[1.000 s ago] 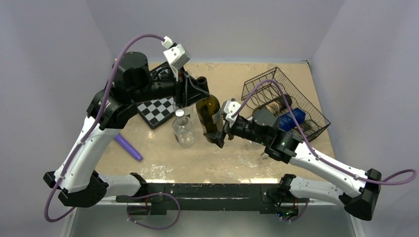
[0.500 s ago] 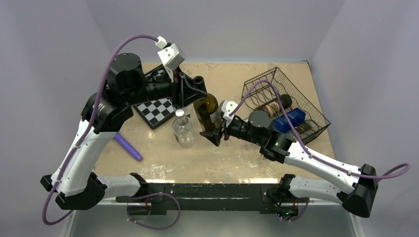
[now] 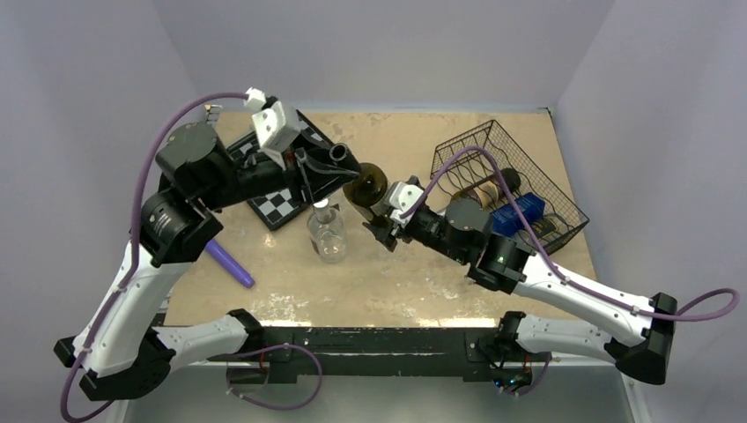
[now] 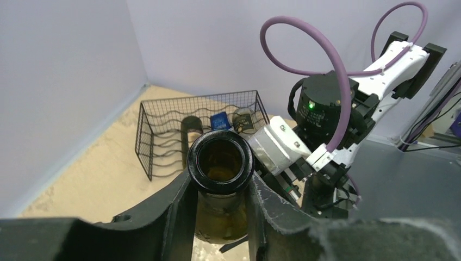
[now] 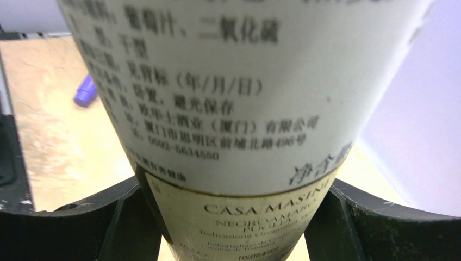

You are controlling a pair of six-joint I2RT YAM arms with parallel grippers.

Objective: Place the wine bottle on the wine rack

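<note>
The dark brown wine bottle (image 3: pixel 368 183) hangs tilted over the middle of the table, its open mouth (image 4: pixel 220 163) toward the left. My left gripper (image 3: pixel 336 164) is shut on its neck, a finger (image 4: pixel 182 209) on each side just below the lip. My right gripper (image 3: pixel 385 220) is shut on the bottle's labelled body (image 5: pixel 217 109), with both black fingers (image 5: pixel 124 220) against its sides. The black wire wine rack (image 3: pixel 532 179) stands at the right of the table, also seen beyond the bottle in the left wrist view (image 4: pixel 163 142).
A clear glass bottle (image 3: pixel 328 233) stands upright just below the held bottle. A chessboard (image 3: pixel 278 200) lies under the left arm and a purple stick (image 3: pixel 229 263) at the left. In the rack lie a blue box (image 3: pixel 520 214) and dark bottles (image 3: pixel 487 187).
The right gripper has closed on the bottle's body. The left arm has swung left and the bottle has tipped from upright to a slant, neck toward the left.
</note>
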